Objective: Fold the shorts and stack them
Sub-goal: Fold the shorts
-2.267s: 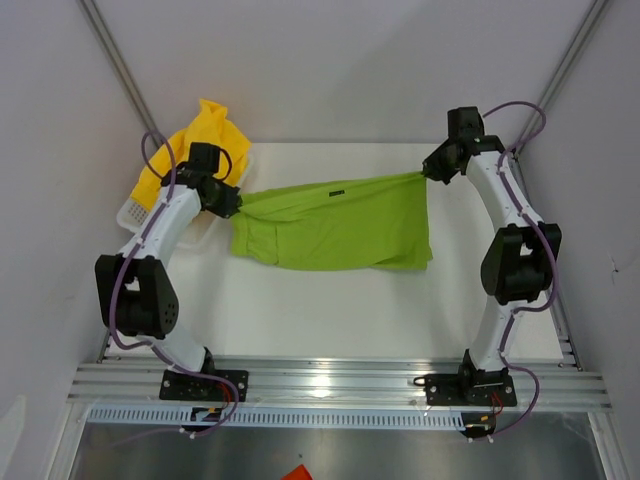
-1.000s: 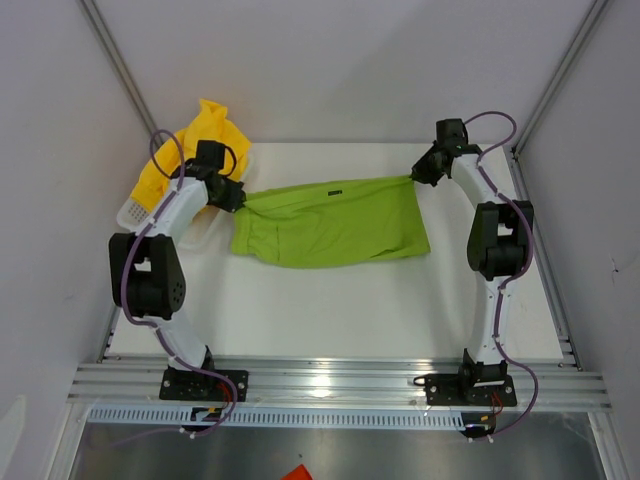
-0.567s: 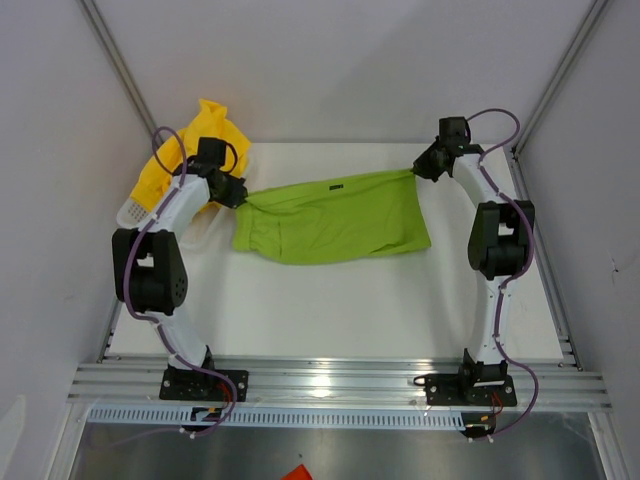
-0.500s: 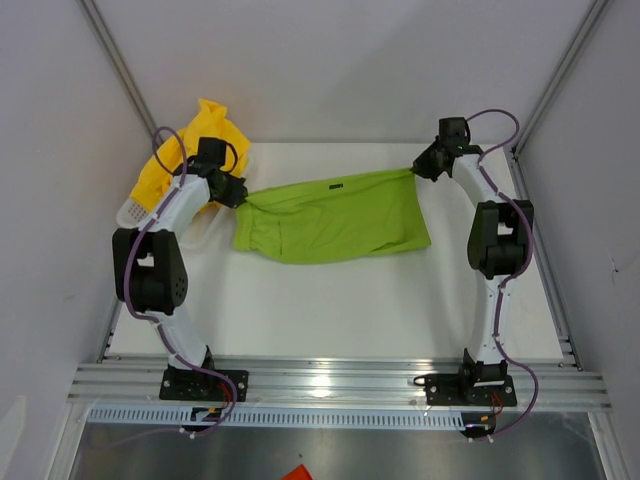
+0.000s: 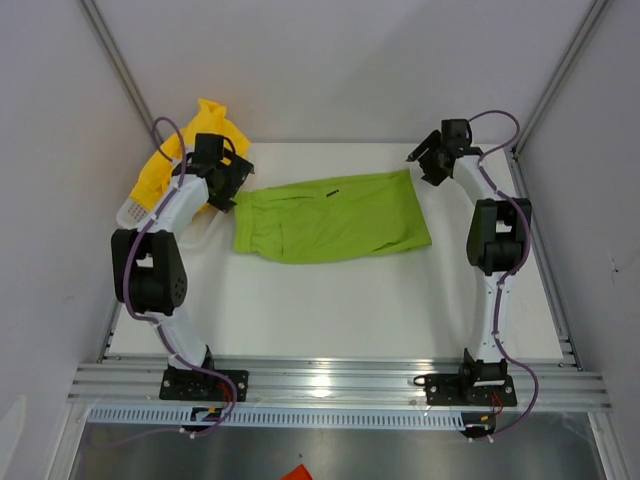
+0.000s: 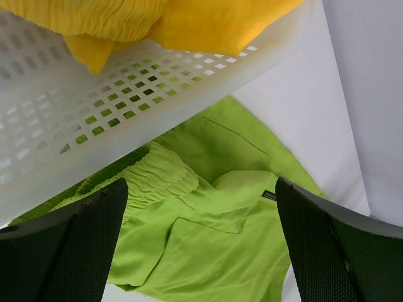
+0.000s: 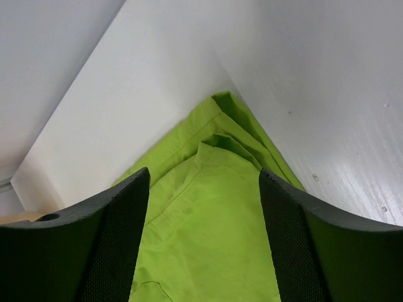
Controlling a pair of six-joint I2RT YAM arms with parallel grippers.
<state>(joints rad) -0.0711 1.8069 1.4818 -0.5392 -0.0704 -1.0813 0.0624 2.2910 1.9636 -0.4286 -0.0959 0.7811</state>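
The lime green shorts [image 5: 330,215] lie spread flat across the back half of the table, with a small dark logo near their far edge. My left gripper [image 5: 228,180] hovers open just past their left, waistband end, holding nothing. In the left wrist view the gathered waistband and the green shorts [image 6: 208,251] lie below the open left gripper [image 6: 200,207]. My right gripper [image 5: 420,160] stands open above the far right corner of the green shorts [image 7: 208,239]; nothing is between the jaws of the right gripper [image 7: 203,189]. The yellow shorts [image 5: 205,130] are heaped in the basket.
The white mesh basket [image 5: 135,210] sits at the table's far left edge, right beside my left gripper; its wall [image 6: 94,107] fills the upper left wrist view with the yellow shorts [image 6: 189,22] over it. White enclosure walls [image 7: 327,75] stand close behind and to the right.
Both grippers have opened and let go of the green shorts. The cloth, held stretched between them before, has dropped flat on the table, and both grippers have drawn slightly away.
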